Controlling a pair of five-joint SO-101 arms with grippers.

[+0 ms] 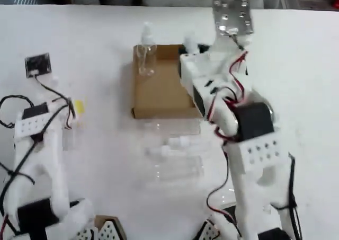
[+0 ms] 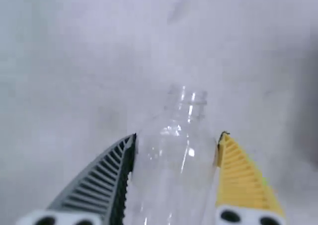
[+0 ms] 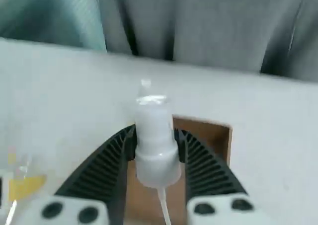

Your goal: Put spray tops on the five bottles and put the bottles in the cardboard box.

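My left gripper [image 2: 176,138] is shut on a clear, uncapped bottle [image 2: 174,160], gripped at the body between its grey and yellow fingers; it sits low over the table's left side [image 1: 71,118]. Over the cardboard box [image 1: 159,91], my right gripper [image 3: 155,130] is shut on a white spray top [image 3: 156,145] whose thin tube hangs down, at the box's far right corner [image 1: 189,45]. One clear bottle with a spray top [image 1: 145,52] is at the box's far left corner.
Several clear bottles and loose spray tops [image 1: 175,147] lie on the white table just in front of the box. A small black board [image 1: 37,64] with a cable sits at the far left. The right arm's body [image 1: 249,123] stands beside the box.
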